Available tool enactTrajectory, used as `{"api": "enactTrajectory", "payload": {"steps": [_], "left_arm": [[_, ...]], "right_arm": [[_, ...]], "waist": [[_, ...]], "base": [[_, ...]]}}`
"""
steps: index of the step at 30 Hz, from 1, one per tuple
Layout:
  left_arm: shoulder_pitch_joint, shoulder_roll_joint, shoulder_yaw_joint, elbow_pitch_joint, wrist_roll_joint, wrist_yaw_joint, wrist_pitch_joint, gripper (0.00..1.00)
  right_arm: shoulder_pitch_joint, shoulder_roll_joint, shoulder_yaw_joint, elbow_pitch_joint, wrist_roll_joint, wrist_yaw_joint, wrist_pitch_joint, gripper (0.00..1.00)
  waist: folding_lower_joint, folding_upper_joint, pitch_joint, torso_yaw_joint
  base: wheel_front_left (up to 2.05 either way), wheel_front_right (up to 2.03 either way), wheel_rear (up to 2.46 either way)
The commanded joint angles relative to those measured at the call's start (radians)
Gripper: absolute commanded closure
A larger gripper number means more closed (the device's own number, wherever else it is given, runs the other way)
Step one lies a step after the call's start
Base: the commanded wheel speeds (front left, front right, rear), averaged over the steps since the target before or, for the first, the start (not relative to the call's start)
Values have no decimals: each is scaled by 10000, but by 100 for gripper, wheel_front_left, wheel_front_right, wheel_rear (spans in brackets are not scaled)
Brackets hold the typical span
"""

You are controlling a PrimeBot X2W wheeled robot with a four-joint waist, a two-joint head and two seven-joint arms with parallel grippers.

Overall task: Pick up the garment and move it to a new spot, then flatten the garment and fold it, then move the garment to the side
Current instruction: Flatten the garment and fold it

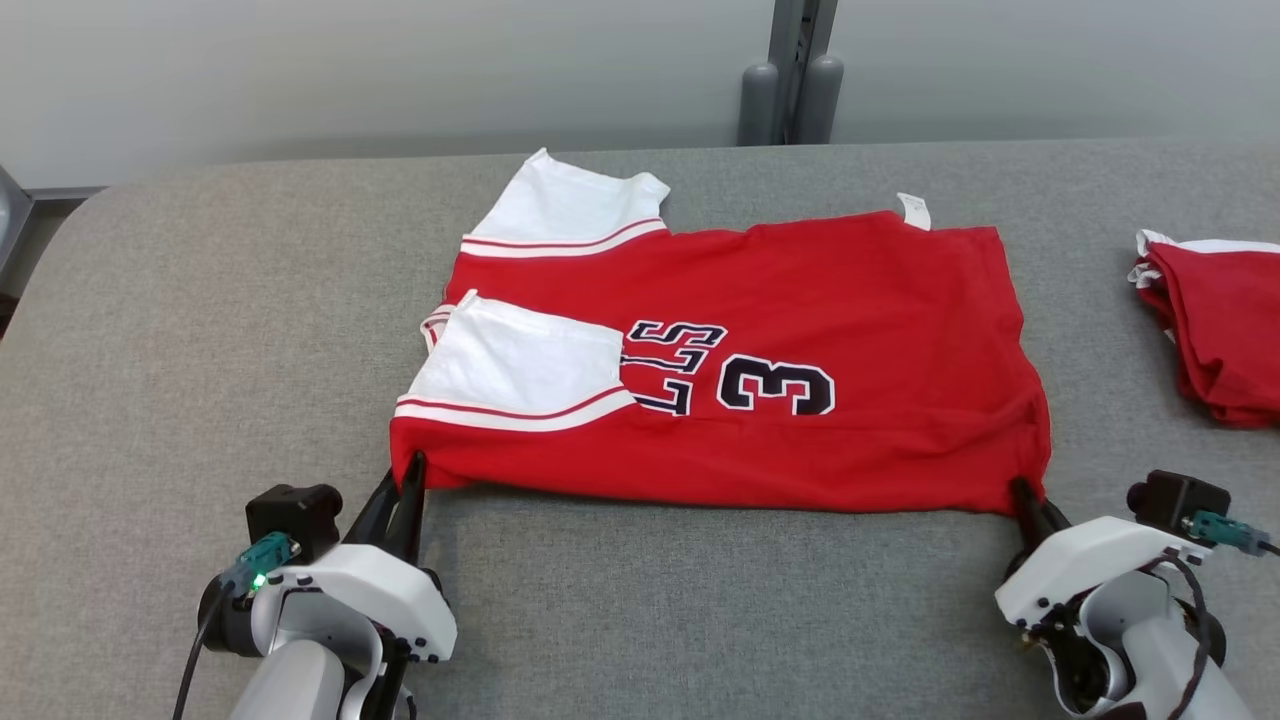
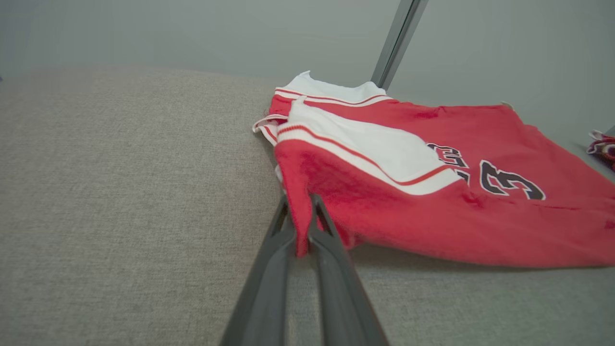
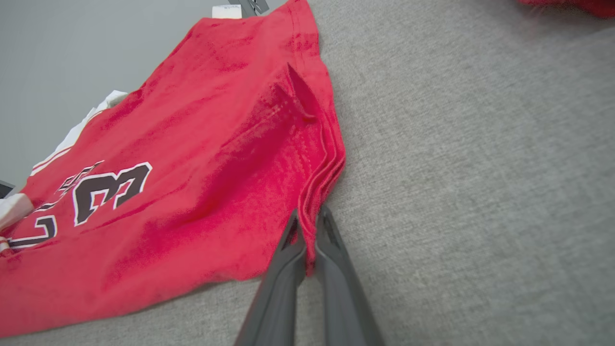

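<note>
The garment is a red jersey with white sleeves and dark lettering, lying partly folded across the middle of the grey table. My left gripper is shut on the garment's near left corner, and the left wrist view shows red cloth pinched between that gripper's two fingers. My right gripper is shut on the near right corner; in the right wrist view the stacked hem edges run down into its closed fingertips.
A second red and white garment lies bunched at the table's right edge. A grey post stands behind the far edge against the wall. Bare tabletop spreads to the left and along the near side.
</note>
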Motion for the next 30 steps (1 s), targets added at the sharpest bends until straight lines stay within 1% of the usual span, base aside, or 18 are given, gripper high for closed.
{"api": "enactTrajectory", "payload": {"steps": [1, 6, 11, 19, 24, 30], "left_arm": [[192, 97, 6, -131, -32, 79, -91, 100], [711, 90, -29, -767, -102, 198, -73, 100], [1767, 231, -127, -1819, -97, 373, 194, 100], [3737, 394, -530, -3743, -70, 729, 1201, 100], [4264, 437, -611, -4321, -169, 887, 1567, 100], [4542, 502, -656, -4444, -174, 1064, 1884, 100]], "right_arm": [[219, -201, -19, -181, 110, 5, -127, 100], [943, -494, -113, -1132, 345, 3, 15, 100], [2089, -702, -206, -2561, 512, 3, 479, 100], [3957, -439, -997, -4728, 304, 3, 1153, 100], [4489, -249, -1360, -5334, 96, 3, 1423, 100], [4846, -65, -1654, -5730, -183, 3, 1668, 100]], "waist": [[0, 0, -83, -7], [0, 0, -286, -90], [0, 0, -451, -245], [0, 0, -524, -330], [0, 0, -507, -311], [0, 0, -440, -317]], "base": [[0, 0, 0], [0, 0, 0], [0, 0, 0], [0, 0, 0], [0, 0, 0], [0, 0, 0]]}}
